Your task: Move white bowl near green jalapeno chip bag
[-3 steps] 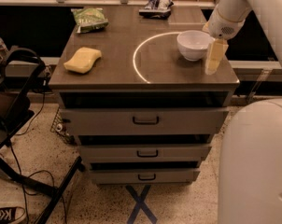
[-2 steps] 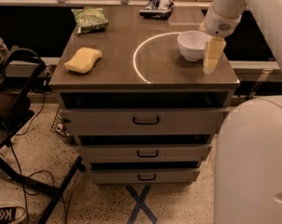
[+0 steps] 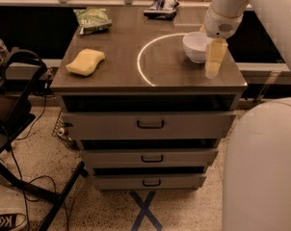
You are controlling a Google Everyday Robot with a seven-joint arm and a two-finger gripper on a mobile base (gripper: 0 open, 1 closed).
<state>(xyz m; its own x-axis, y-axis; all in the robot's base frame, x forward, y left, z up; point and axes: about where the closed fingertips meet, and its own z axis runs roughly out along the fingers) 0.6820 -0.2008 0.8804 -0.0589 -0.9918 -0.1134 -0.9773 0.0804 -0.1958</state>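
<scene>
The white bowl (image 3: 195, 46) stands upright on the right side of the brown cabinet top (image 3: 121, 71), just inside a thin white arc. My gripper (image 3: 214, 60) hangs down from the white arm at the bowl's right rim, its pale yellow tip well above the top's surface and touching or overlapping the bowl's right side. The green jalapeno chip bag (image 3: 92, 19) lies at the far left corner of the top, well apart from the bowl.
A yellow sponge (image 3: 85, 61) lies at the front left of the top. A dark blue-and-white bag (image 3: 161, 6) lies at the far edge. Three drawers (image 3: 150, 124) are below. A black stand (image 3: 15, 100) and cables are on the floor at left.
My gripper has shifted slightly left, closer against the bowl's right side. The bowl, the chip bag and the sponge have stayed where they were.
</scene>
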